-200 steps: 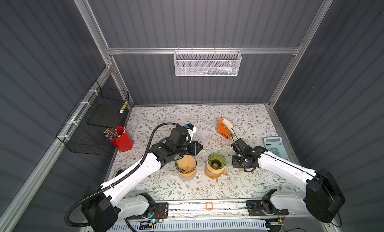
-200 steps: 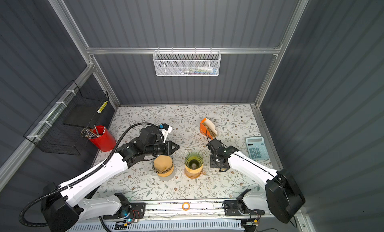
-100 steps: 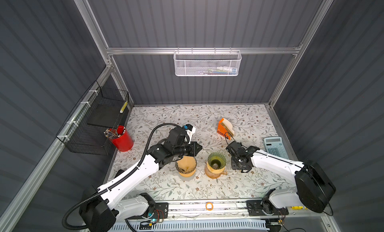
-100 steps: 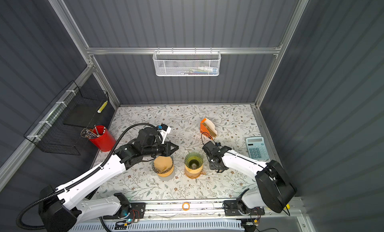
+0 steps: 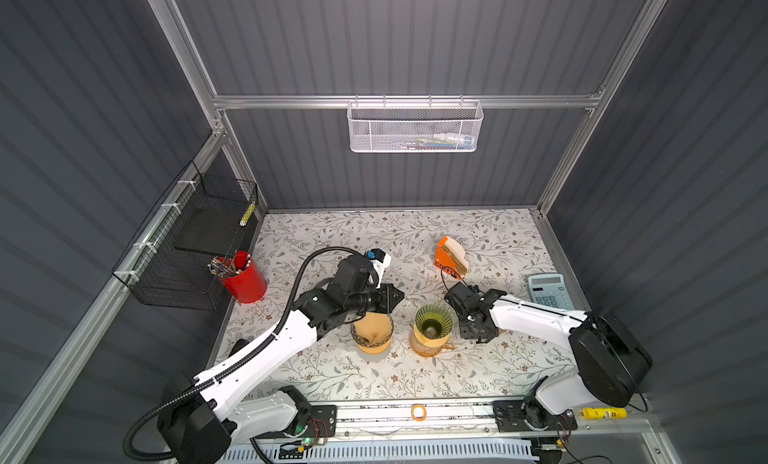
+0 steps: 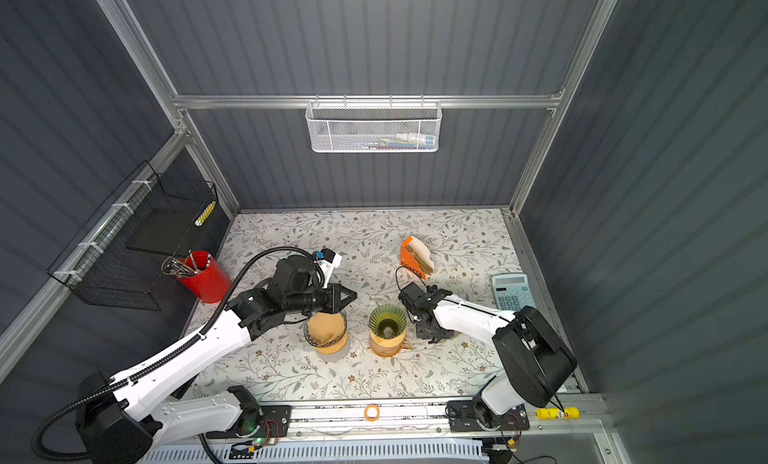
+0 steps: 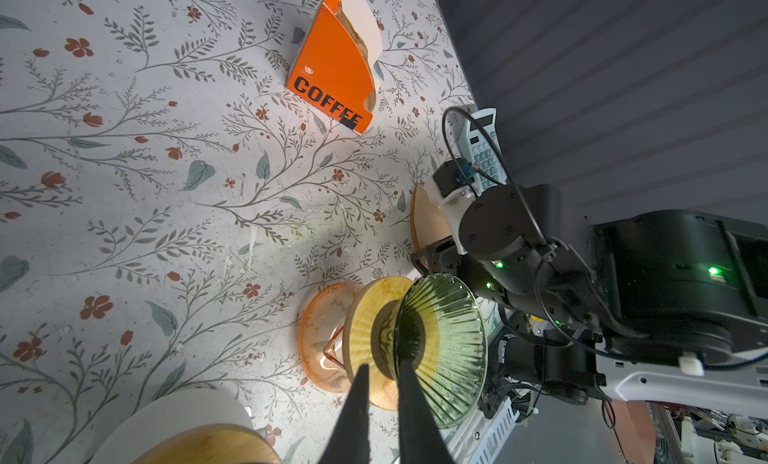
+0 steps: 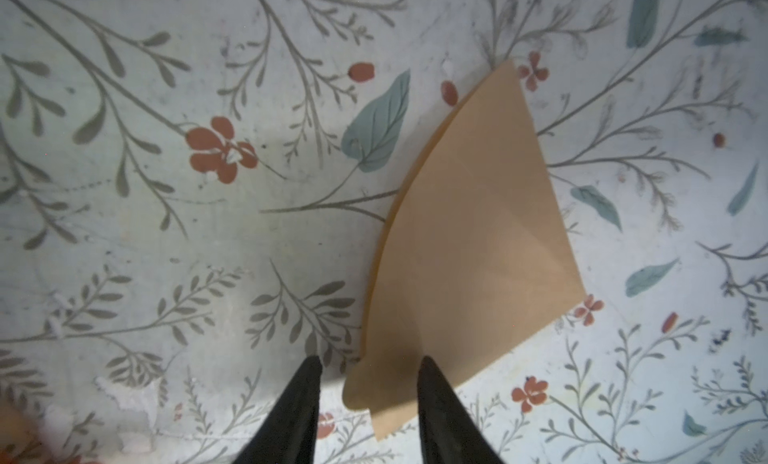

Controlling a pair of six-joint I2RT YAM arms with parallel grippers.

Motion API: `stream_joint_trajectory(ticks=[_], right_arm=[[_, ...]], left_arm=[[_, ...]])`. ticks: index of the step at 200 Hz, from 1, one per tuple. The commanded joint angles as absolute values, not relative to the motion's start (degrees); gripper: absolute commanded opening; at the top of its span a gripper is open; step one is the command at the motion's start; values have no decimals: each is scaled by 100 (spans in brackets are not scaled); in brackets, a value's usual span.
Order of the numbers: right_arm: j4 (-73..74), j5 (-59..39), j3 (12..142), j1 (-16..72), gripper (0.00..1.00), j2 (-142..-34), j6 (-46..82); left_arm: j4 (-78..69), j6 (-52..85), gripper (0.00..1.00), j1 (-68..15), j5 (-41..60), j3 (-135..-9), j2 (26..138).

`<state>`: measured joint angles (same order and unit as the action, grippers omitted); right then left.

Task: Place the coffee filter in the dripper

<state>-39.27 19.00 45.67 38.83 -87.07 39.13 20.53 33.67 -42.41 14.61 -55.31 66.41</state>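
Now we've got the right gripper (image 8: 370,360) down over the coffee filter (image 8: 469,233), jaws narrowing astride its corner, still spread. Pickup next; green dripper (image 5: 433,321) empty.

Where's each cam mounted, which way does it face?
Top views: overhead above the bases, facing down on the table; left arm, right arm show.
Left wrist: on the left arm, facing across at the dripper; left gripper and right arm show.
Right wrist: facing down at the filter; right gripper shows.
Both wrist views share the filter.
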Motion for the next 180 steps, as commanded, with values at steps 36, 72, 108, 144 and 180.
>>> stream_joint_trajectory(ticks=[36,72,108,144,180], right_arm=[[-4192,2161,4729,3973,33,-8912,4034],[-4335,2232,4753,4000,32,-8908,4052],[-4389,2274,4746,4025,29,-8881,4078],[-4389,2260,4774,4043,20,-8955,4084],[-4383,2237,4738,4069,11,-8921,4103]], left_arm=[[2153,3288,16,-4213,1438,-5483,6503],[2145,3287,16,-4218,1449,-5484,6508],[2133,3283,16,-4216,1452,-5467,6508],[2151,3285,16,-4214,1450,-5474,6482],[2180,3279,16,-4214,1427,-5465,6462]])
